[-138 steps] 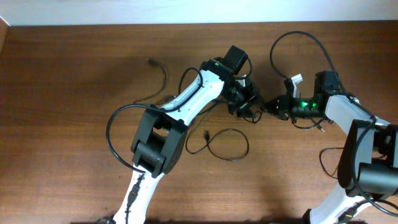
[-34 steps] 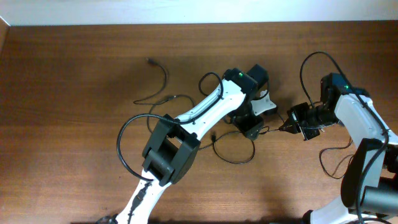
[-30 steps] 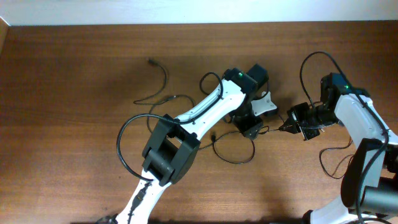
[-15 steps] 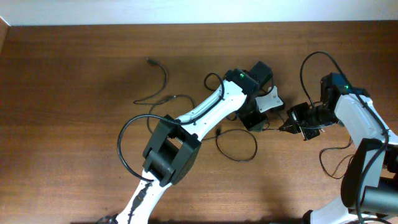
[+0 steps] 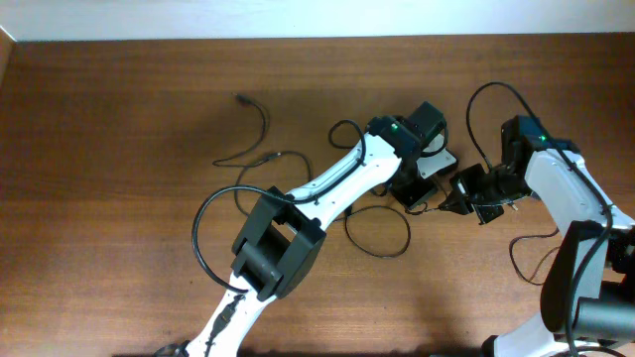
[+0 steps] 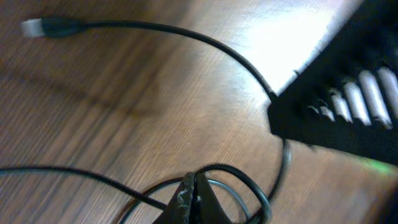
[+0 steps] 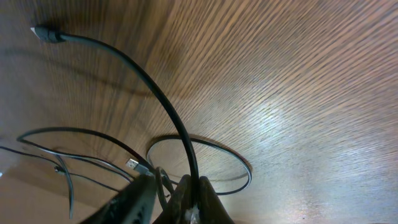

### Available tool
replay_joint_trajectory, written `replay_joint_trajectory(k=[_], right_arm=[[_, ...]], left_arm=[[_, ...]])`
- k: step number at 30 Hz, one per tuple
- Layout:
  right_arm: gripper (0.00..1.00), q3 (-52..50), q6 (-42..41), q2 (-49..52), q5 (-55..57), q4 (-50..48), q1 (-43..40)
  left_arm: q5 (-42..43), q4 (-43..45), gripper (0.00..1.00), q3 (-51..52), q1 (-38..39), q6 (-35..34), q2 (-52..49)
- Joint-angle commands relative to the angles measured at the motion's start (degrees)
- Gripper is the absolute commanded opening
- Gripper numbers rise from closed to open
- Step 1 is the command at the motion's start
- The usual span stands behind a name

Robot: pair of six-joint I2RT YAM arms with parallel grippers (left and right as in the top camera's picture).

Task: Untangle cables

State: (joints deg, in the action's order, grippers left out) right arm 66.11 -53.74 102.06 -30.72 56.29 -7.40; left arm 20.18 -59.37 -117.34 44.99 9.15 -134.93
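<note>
Thin black cables lie in the middle of the table: one loop [image 5: 389, 252] below both grippers, another cable [image 5: 264, 127] curving off to the left. My left gripper [image 5: 417, 196] is beside my right gripper [image 5: 448, 204], almost touching it. In the left wrist view the left gripper [image 6: 194, 179] is shut, with a cable loop [image 6: 249, 180] coming out at its tips. My right gripper [image 7: 191, 198] is shut on a cable [image 7: 155, 93] that arcs up to a plug end [image 7: 45, 32]. A metal-tipped plug [image 7: 132, 164] lies close by.
The black body of the right gripper [image 6: 348, 106] fills the right side of the left wrist view. A plug end [image 6: 53, 26] rests on the wood. The table's back edge [image 5: 298, 40] meets a white wall. Thick arm cables [image 5: 198, 238] loop beside the left arm.
My left gripper has moved slightly toward me, and its jaws have shut. The cable loop shifted slightly right. The right gripper moved toward me.
</note>
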Motion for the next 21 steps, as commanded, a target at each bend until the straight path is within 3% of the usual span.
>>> replay_joint_trajectory(k=[1, 7, 8, 9, 10, 11, 14, 16, 17, 21], right_arm=[[0.04, -0.79, 0.92, -0.55, 0.07, -0.2, 0.7], [0.04, -4.24, 1.03, -0.55, 0.09, -4.35, 0.7], [0.04, -4.92, 1.01, -0.55, 0.02, -5.16, 0.7], [0.04, -5.79, 1.95, -0.55, -0.61, -6.54, 0.7], [0.04, -6.19, 3.21, -0.55, -1.05, -7.48, 0.7], [0.04, -6.71, 5.86, -0.55, -2.23, -8.7, 0.7], [0.04, -7.19, 11.45, -0.55, -6.45, -9.92, 0.7], [0.04, -7.19, 9.77, -0.55, -7.02, -9.57, 0.7], [0.04, -7.19, 8.44, -0.55, -7.04, -9.57, 0.7], [0.04, -7.21, 6.32, -0.55, -9.79, -10.86, 2.27]], left_arm=[[-3.06, -0.26, 0.0, -0.85, -1.92, -11.02, -0.33], [-2.54, -2.14, 0.02, -0.83, -7.98, -23.82, -0.92], [-2.32, -2.62, 0.14, -0.79, -8.83, -26.64, -1.7], [-0.72, -2.56, 0.37, -0.79, -9.29, -27.78, -3.13], [0.31, -2.56, 0.47, -0.79, -9.35, -27.78, -4.02], [1.66, -2.58, 0.5, -0.79, -9.42, -27.78, -4.96], [5.86, -0.85, 0.46, -0.79, -9.16, -27.8, -6.69], [10.25, -0.61, 0.43, -0.79, -9.16, -27.78, -6.84], [13.46, -0.61, 0.36, -0.79, -9.16, -27.8, -6.82], [15.41, -1.03, 0.3, -0.79, -8.9, -31.39, -6.82]])
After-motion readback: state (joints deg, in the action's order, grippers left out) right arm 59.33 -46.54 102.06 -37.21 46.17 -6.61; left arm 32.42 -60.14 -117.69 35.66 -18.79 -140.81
